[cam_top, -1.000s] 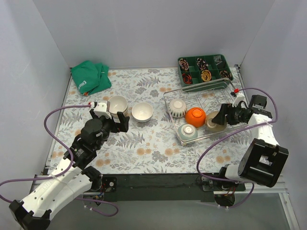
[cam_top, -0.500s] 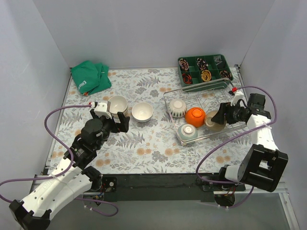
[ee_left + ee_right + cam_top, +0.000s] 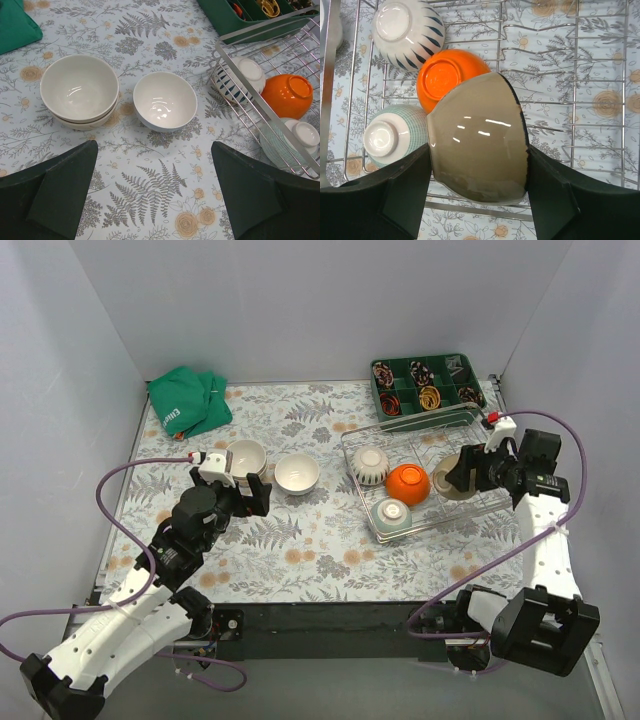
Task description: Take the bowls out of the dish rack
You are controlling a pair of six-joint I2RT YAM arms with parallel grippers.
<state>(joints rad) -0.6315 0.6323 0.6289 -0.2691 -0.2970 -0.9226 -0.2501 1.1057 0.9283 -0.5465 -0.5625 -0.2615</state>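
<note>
The wire dish rack (image 3: 468, 508) holds a blue-striped cream bowl (image 3: 371, 464), an orange bowl (image 3: 408, 483) and a pale green bowl (image 3: 391, 517), all upside down. My right gripper (image 3: 462, 475) is shut on a beige dark-rimmed bowl (image 3: 477, 137), held on its side just above the rack (image 3: 575, 100), its two fingers pressed against base and rim. My left gripper (image 3: 155, 190) hangs open over the floral tablecloth, just short of a single white bowl (image 3: 164, 100) and two stacked white bowls (image 3: 79, 90).
A green compartment tray (image 3: 425, 383) stands behind the rack at the back right. A folded green cloth (image 3: 188, 400) lies at the back left. White walls close in the table on three sides.
My right gripper has closed on the beige bowl and risen slightly with it, away from the rack floor. The left arm has not moved.
</note>
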